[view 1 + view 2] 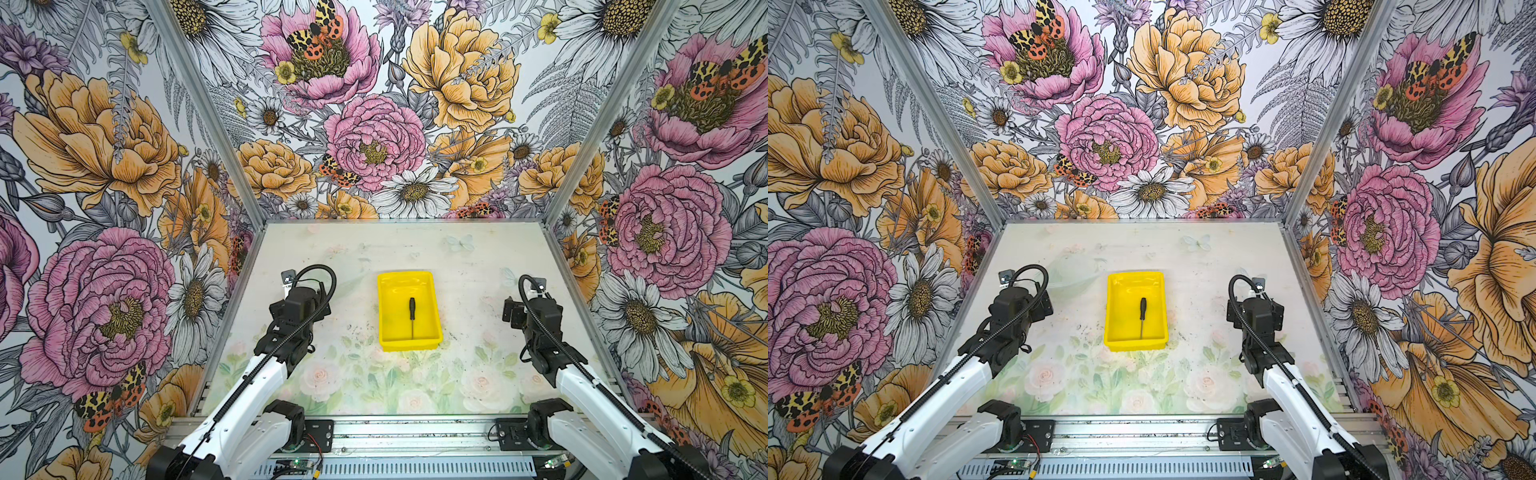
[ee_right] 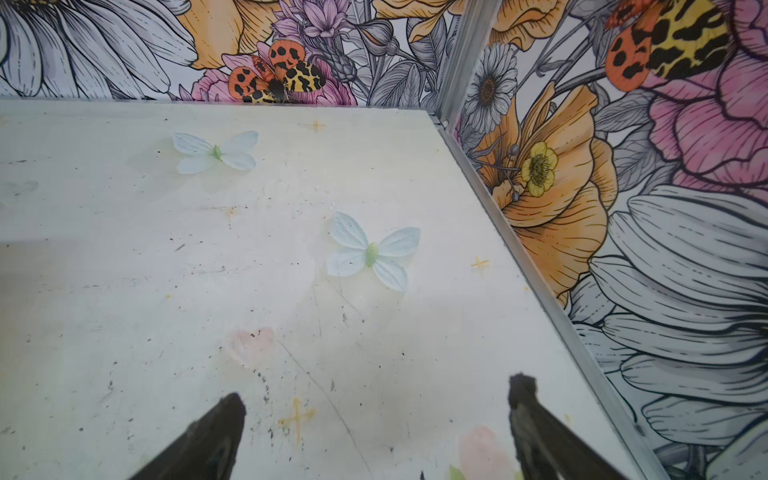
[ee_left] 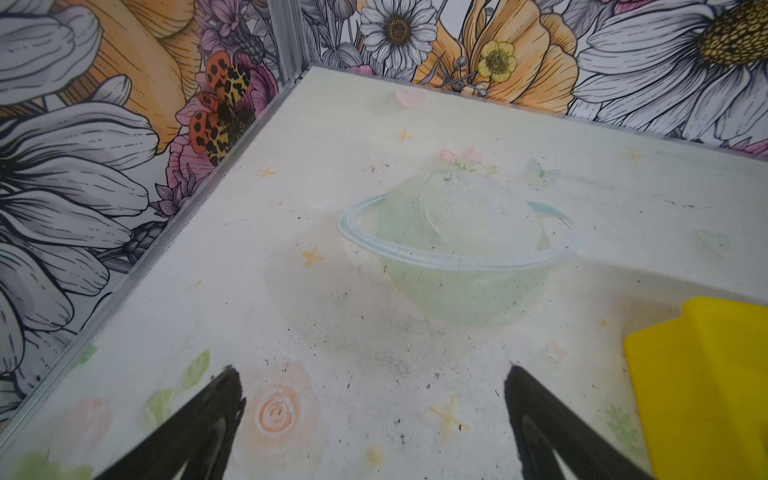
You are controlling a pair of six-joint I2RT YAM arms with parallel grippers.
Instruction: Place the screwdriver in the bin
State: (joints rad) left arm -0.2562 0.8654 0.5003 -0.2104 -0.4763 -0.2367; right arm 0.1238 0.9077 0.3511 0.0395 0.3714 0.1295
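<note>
The yellow bin (image 1: 430,309) stands at the middle of the table in both top views, and one corner of it (image 3: 706,374) shows in the left wrist view. Inside it lies the screwdriver (image 1: 412,316) (image 1: 1143,316), its black handle toward the back wall and its thin shaft toward the front. My left gripper (image 3: 372,372) hovers over bare table to the left of the bin, open and empty. On the far side of the bin, near the side wall, my right gripper (image 2: 378,388) is also open with nothing between its fingers. Neither gripper touches the bin.
Floral walls with metal frame posts (image 1: 245,232) close in the table on three sides. A metal rail (image 1: 415,432) carrying both arm bases runs along the front edge. The tabletop bears only flat printed pictures, such as a planet (image 3: 457,241) and butterflies (image 2: 370,253).
</note>
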